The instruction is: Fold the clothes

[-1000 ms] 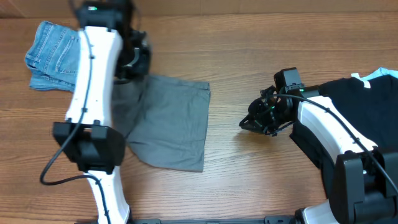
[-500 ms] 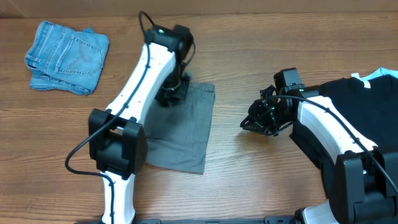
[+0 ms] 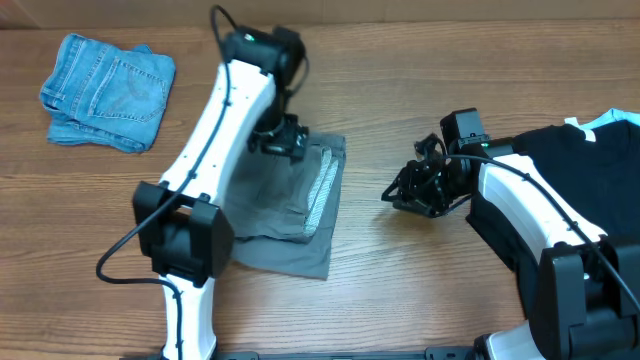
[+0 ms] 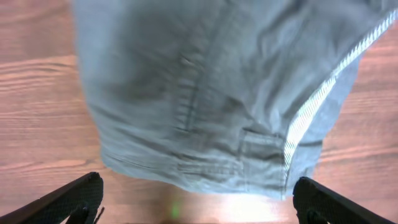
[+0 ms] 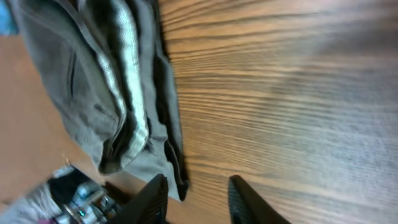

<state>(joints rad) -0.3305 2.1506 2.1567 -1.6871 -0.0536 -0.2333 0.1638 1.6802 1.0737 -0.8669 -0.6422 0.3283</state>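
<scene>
Overhead view: the shorts (image 3: 270,205) are seen left of centre on the tabletop (image 3: 420,290), doubled over, with pale lining (image 3: 322,190) exposed along one edge. A further fold is judged outstanding. The left gripper (image 3: 278,140) is held wide apart above them; the right gripper (image 3: 398,193), parted and empty, is positioned nearby.

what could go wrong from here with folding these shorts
1. The left fingers stand open right over the shorts; pulling away low might snag the top layer and undo the fold.
2. The pale lining shows along the right edge, so the layers look misaligned; another fold may come out crooked.
3. The right fingers sit low beside that edge, apart from it; a careless approach could bunch the cloth.
</scene>
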